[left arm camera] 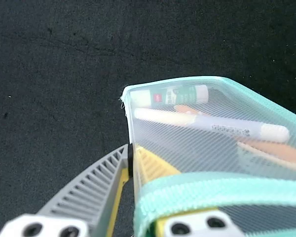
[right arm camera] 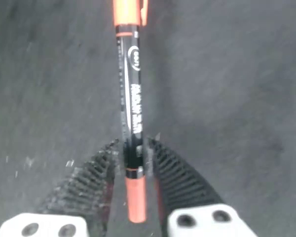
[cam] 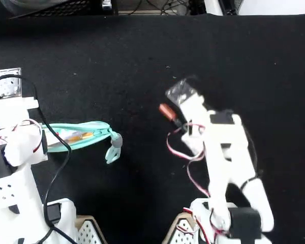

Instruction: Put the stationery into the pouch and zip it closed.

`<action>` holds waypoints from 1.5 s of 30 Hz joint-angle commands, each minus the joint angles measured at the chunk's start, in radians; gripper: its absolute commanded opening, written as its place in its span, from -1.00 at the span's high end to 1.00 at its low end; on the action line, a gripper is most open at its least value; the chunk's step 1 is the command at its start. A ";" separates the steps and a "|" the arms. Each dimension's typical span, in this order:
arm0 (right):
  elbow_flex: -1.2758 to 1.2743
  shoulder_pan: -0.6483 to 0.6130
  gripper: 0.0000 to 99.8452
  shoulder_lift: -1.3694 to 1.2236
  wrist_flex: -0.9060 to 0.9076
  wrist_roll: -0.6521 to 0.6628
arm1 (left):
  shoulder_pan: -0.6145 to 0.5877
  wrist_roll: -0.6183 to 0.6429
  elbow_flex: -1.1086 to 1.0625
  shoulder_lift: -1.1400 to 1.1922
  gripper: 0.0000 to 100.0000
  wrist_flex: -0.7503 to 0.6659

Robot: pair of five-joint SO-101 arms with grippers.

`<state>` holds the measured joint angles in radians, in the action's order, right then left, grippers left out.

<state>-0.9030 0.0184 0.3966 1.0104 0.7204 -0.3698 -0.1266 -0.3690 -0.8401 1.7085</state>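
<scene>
1. One mesh pouch point(cam: 84, 133) with teal trim sits at the left of the black table point(cam: 117, 51). The left gripper point(left arm camera: 132, 157) is clamped on one end of it.
2. One black pen point(right arm camera: 130, 108) with orange ends is pinched between the right gripper's point(right arm camera: 133, 148) jaws. It is near the table's middle, well apart from the pouch.
3. The left wrist view shows three items inside the pouch: a green-and-white stick point(left arm camera: 177, 95), a white marker point(left arm camera: 212, 127) and an orange piece point(left arm camera: 274, 152). In the high view they read as white and orange bits in the pouch's open top.
</scene>
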 commanded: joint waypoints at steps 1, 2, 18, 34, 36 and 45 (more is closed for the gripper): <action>-0.015 0.008 0.68 0.042 0.021 0.032 | 0.016 -0.008 -0.002 0.014 0.93 -0.017; -0.010 0.005 0.68 0.041 0.028 0.032 | 0.016 -0.008 -0.002 0.014 0.93 -0.017; 0.450 -0.249 0.67 -0.351 0.066 -0.209 | 0.016 -0.008 -0.002 0.014 0.93 -0.017; 0.751 -0.245 0.68 -0.782 0.068 -0.209 | 0.016 -0.008 -0.002 0.014 0.93 -0.017; 0.753 -0.245 0.73 -0.809 0.068 -0.209 | 0.016 -0.008 -0.002 0.014 0.93 -0.017; 0.716 -0.213 0.98 -0.687 0.066 -0.209 | 0.016 -0.008 -0.002 0.014 0.93 -0.017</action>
<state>-0.1711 -0.2087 -0.3890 1.0702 0.5194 -0.3698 -0.1266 -0.3690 -0.8401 1.7085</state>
